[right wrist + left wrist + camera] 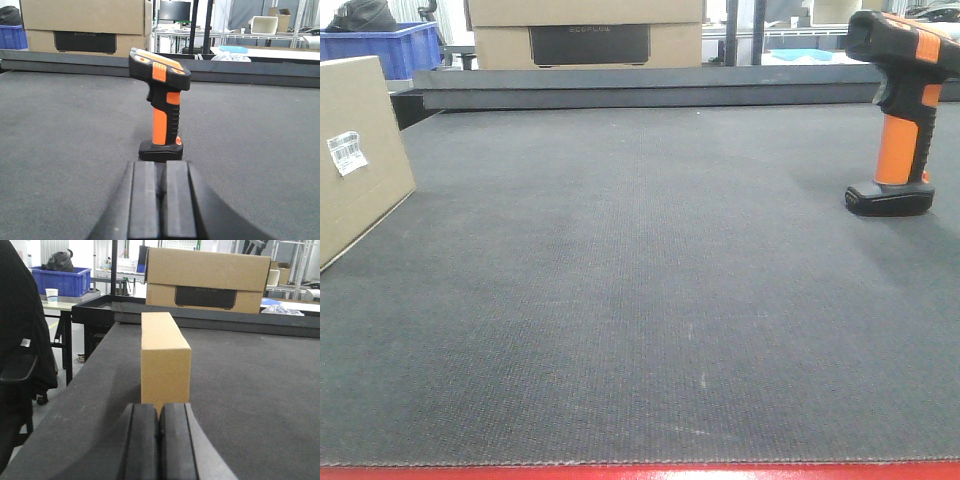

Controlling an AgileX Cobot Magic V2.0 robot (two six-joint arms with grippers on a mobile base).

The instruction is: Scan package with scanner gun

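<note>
Standing just ahead of each gripper's pressed-together fingers: package (165, 362) left (159, 440), scanner gun (161, 105) right (161, 200).

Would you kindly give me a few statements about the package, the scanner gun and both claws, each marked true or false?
1. The scanner gun stands upright on its foot. True.
2. The left claw grips the package. False: the claw is shut and empty, short of the package.
3. The package's white barcode label is visible in the front view. True.
4. The right claw is wide open. False: it is shut.
5. The scanner lies on the package. False: they stand apart on the mat.
</note>
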